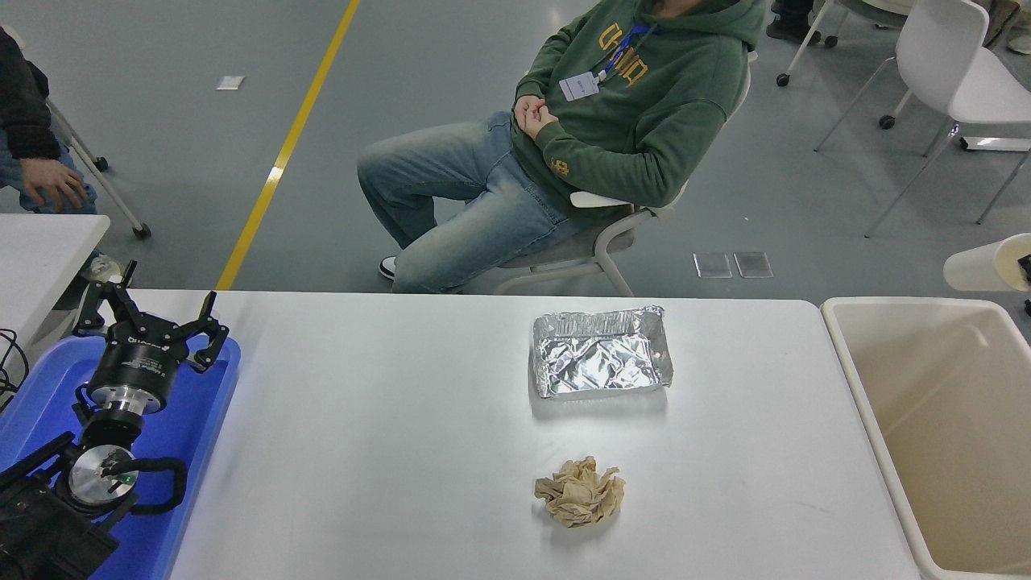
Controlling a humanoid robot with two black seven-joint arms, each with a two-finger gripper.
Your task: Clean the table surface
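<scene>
White tabletop [387, 451]; silver foil tray [600, 362]; tan paper ball [580, 491]; blue tray [181, 435]; beige bin [942, 427]; black left gripper [149, 318].

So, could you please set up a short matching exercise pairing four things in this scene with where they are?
Things:
1. foil tray
2. crumpled brown paper
3. beige bin
4. left gripper

Places:
A. off the table's right end
B. above the blue tray, lower left
C. toward the table surface's far edge, right of middle
D. near the table's front edge, in front of the foil

Pairs: 1-C, 2-D, 3-A, 4-B
</scene>
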